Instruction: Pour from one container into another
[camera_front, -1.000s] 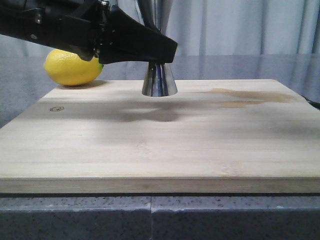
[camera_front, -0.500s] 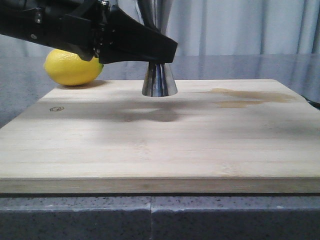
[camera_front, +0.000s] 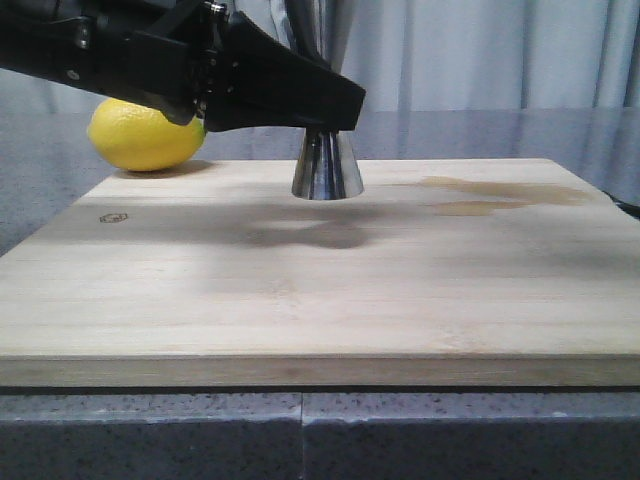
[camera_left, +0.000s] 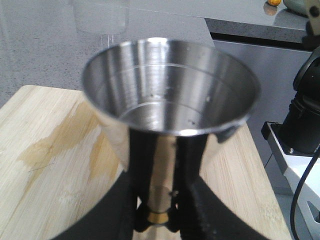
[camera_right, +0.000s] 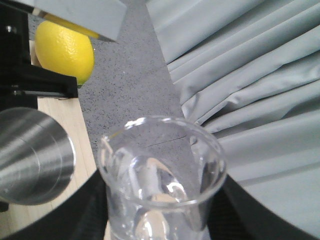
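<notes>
The steel jigger (camera_front: 327, 170) is held with its base above the wooden board (camera_front: 300, 290). My left gripper (camera_front: 335, 108) is shut on its narrow waist. In the left wrist view the black fingers (camera_left: 187, 200) flank the gold band below the wide upper cup of the jigger (camera_left: 170, 85), and my left gripper (camera_left: 159, 221) closes there. My right gripper (camera_right: 160, 222) is shut on the clear glass beaker (camera_right: 160, 170), held steeply tilted in the air beside and above the jigger (camera_right: 30, 160). A blurred beaker (camera_left: 101, 16) shows beyond the jigger's rim. I cannot tell what the beaker holds.
A yellow lemon (camera_front: 145, 135) lies on the grey counter at the board's far left corner. A brownish wet stain (camera_front: 500, 190) marks the board's far right part. Grey curtains (camera_right: 250, 75) hang behind. The right arm's black base (camera_left: 307, 115) stands off the board's edge.
The left gripper and the jigger have shifted slightly to the right above the board. The lemon and the stain stay where they were.
</notes>
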